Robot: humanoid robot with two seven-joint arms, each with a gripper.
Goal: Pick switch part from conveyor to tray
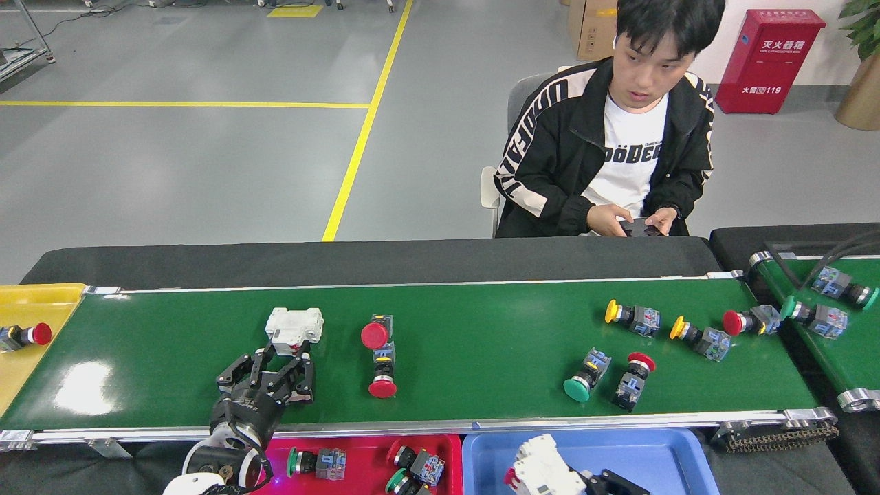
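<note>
On the green belt (pixel 481 330) my left gripper (pixel 275 357) sits low near the front rail, fingers spread around the near end of a white breaker block (pixel 294 326), not clearly clamped, so open as far as I can see; over the blue tray (pixel 660 457) at the bottom edge my right gripper (pixel 581 481) is mostly cut off, a second white breaker block (pixel 543 467) sits at its tip, looks held but I cannot tell how far the fingers are closed; two red push buttons (pixel 377 357) lie end to end mid belt, just right of the left gripper; a green button (pixel 584 377) and red button (pixel 634 381) lie side by side further right, with yellow buttons (pixel 629 316) and one more red one near the belt's far right end; red tray (pixel 364 460) in front holds a few buttons; yellow tray (pixel 34 302) at left holds one red button; a person (pixel 612 137) sits behind the belt, hands on a phone
</note>
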